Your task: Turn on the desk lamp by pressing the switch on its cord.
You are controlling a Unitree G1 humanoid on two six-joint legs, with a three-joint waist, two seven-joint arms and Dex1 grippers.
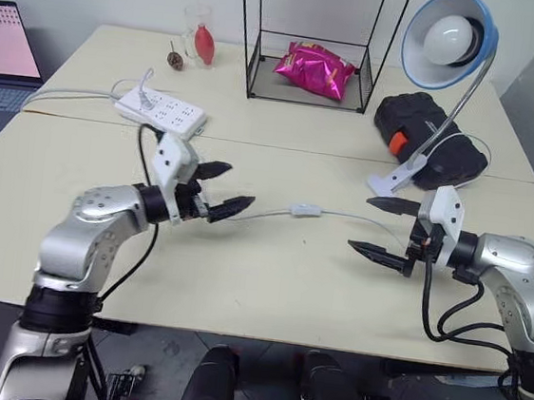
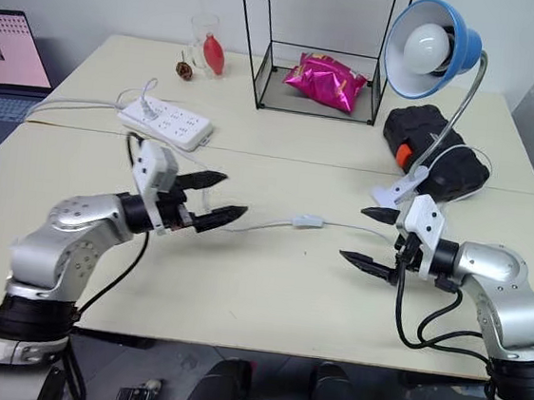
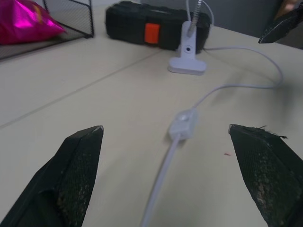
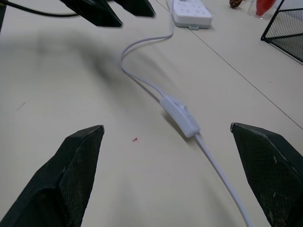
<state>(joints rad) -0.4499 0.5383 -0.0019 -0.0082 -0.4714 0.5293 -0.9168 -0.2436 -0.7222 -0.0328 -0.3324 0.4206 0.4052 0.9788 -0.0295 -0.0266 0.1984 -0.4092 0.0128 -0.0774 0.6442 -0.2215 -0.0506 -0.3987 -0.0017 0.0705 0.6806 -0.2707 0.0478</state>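
1. Approach stage: the switch (image 1: 305,210) lies on the bench (image 1: 258,285) between both hands, untouched; desk lamp (image 1: 449,38) looks unlit.
2. Left hand (image 1: 219,189) and right hand (image 1: 376,229) are both spread wide, empty.
3. Next, I'd guess: one steadies the cord (image 1: 356,217), the other presses.

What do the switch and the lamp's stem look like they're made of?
The switch: smooth white plastic by its look, moulded, with a slight sheen. The desk lamp stem: likely flexible metal gooseneck, silvery and ribbed. Its shade looks glossy blue, painted metal or plastic; can't tell which.
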